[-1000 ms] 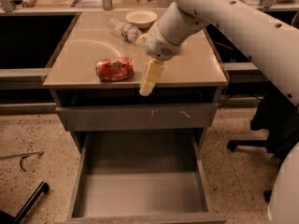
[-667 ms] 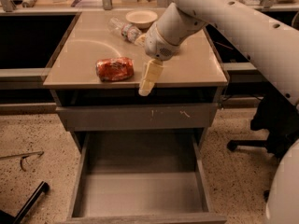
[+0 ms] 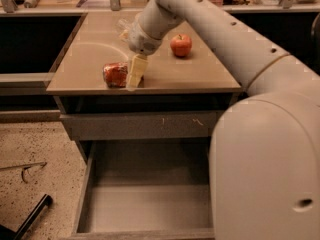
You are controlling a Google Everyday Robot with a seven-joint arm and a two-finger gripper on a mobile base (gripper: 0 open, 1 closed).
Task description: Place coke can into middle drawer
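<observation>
Pincer (image 3: 134, 76) sits low at the right flank of the coke can (image 3: 114, 75); its fingers are apart. Can lies crumpled near the front edge of the desk (image 3: 200, 74), not yet lifted.

Risks, as judged:
- Any sideways nudge on contact may push the can leftward or over the front edge onto the floor (image 3: 40, 149).
- The wrinkled, shiny skin offers a poor hold, so it may slip on lifting.
- Release must clear the shut drawer panel (image 3: 145, 125) to land in the open middle drawer (image 3: 150, 209) below.

Desk top is tan and smooth, with an apple (image 3: 181, 45) well behind the can. Floor is speckled; dark recesses flank the desk.
</observation>
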